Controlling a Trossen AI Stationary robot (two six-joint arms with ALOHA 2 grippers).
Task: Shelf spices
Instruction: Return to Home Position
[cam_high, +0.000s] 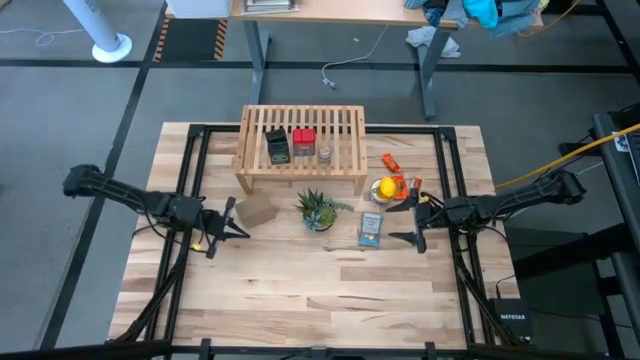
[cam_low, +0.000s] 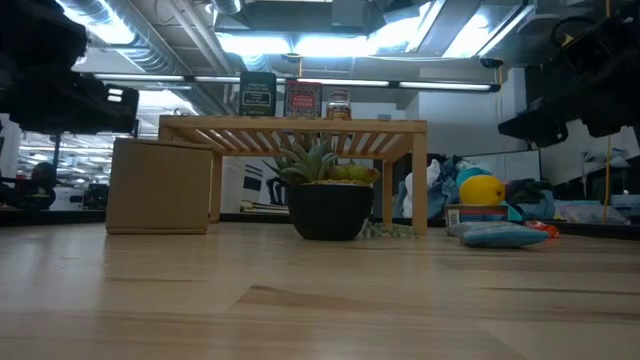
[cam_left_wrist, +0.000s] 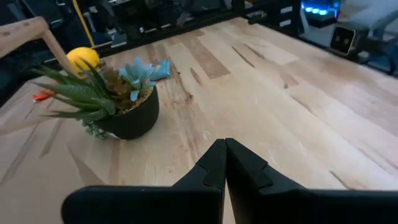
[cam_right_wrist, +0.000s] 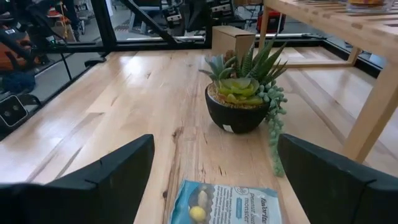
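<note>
Underneath everything, the light-wood desk. Across its far middle, the shelf — upright on its short legs, slatted top level. Over the desk's left side, the left gripper, fingers pressed together with nothing between them, raised off the wood near a brown cardboard box. Over the right side, the right gripper, spread wide and empty, just beside a flat blue packet. Between box and packet, in front of the shelf, a potted succulent in a black bowl. Near the shelf's right leg, a yellow lemon-like item. On the slats, about midway along, all three spices in a row — dark tin toward the left arm's side, red tin in the middle, small round jar toward the right, each upright and close to its neighbour.
</note>
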